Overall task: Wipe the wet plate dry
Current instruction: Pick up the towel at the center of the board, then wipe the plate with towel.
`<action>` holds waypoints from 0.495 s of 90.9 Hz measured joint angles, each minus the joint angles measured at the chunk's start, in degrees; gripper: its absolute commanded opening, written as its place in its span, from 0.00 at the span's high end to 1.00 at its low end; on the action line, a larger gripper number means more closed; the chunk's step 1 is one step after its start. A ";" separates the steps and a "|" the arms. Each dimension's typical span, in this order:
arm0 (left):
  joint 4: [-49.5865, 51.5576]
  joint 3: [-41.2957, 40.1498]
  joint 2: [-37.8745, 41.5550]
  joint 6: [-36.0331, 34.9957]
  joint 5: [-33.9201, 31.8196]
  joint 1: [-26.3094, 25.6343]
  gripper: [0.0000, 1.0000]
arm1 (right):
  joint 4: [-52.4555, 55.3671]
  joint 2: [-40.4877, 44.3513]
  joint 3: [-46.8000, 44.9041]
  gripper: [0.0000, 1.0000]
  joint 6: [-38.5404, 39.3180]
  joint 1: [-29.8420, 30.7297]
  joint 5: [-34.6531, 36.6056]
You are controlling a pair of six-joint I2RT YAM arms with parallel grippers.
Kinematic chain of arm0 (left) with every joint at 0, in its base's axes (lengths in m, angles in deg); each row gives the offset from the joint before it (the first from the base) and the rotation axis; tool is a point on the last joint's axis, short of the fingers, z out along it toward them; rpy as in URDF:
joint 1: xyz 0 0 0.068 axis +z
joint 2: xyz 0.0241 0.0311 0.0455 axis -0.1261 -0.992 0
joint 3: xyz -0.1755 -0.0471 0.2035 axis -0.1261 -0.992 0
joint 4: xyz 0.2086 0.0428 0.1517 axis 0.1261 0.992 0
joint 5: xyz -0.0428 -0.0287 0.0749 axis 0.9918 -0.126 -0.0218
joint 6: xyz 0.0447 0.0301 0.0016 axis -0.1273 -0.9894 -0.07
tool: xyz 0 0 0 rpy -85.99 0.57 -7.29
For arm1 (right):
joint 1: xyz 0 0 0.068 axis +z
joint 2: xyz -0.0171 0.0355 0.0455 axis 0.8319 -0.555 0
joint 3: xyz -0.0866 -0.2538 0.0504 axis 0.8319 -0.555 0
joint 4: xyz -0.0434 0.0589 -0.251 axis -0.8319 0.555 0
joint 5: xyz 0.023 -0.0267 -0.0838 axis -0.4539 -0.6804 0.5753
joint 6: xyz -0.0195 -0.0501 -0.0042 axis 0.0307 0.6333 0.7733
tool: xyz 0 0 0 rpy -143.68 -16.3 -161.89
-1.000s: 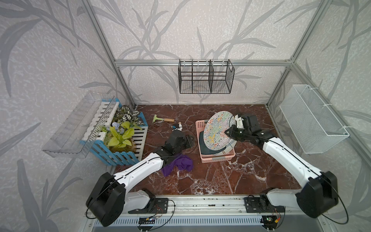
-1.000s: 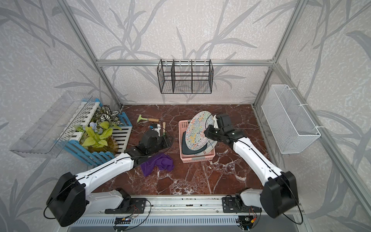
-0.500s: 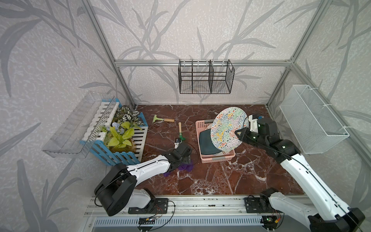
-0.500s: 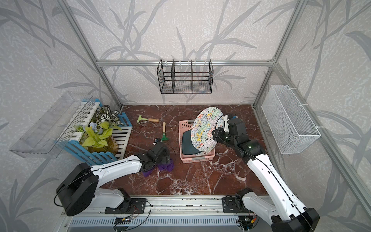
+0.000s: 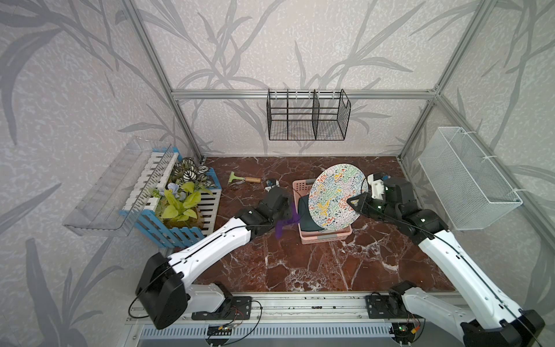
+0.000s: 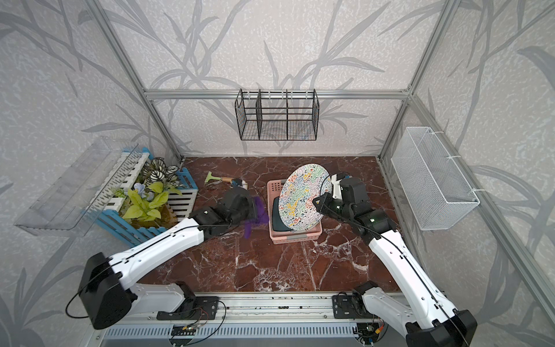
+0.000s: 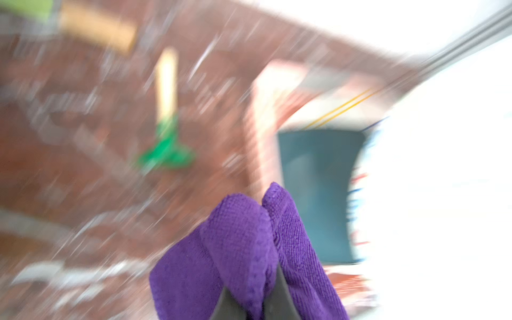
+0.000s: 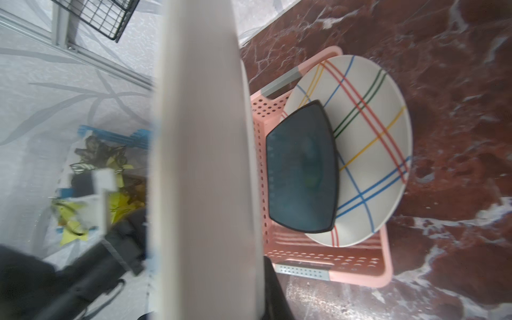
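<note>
My right jaws were shut on the plate (image 5: 336,199) by its rim, standing it on edge above the basket (image 5: 326,237) toward the surface's far edge, with its face turned to the left arm. Left jaws pinched the cloth (image 7: 243,243) just beside it, ready to wipe.

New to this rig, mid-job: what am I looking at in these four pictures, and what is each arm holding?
Two white robot arms work over a marble table. The two wide pictures come from one overhead camera pair; the other two come from a camera on each wrist. The left arm has its jaws shut on a purple cloth. The right arm has its jaws shut on the rim of a colourful plate, held on edge over a pink basket containing a dark square plate and a striped plate. A green scraper and a planter also sit on the table.
</note>
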 measured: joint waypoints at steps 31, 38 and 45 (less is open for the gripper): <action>-8.28 7.02 -8.28 -1.27 11.61 -4.20 1.00 | -16.57 0.07 -3.61 1.00 -14.51 2.95 -6.03; -10.99 6.82 -10.21 -0.61 13.62 -6.16 1.00 | -15.41 -0.46 -3.48 1.00 -16.37 2.64 -3.87; -14.21 7.37 -11.43 0.13 16.24 -9.38 1.00 | -15.76 -1.97 -2.54 1.00 -17.51 2.45 -2.25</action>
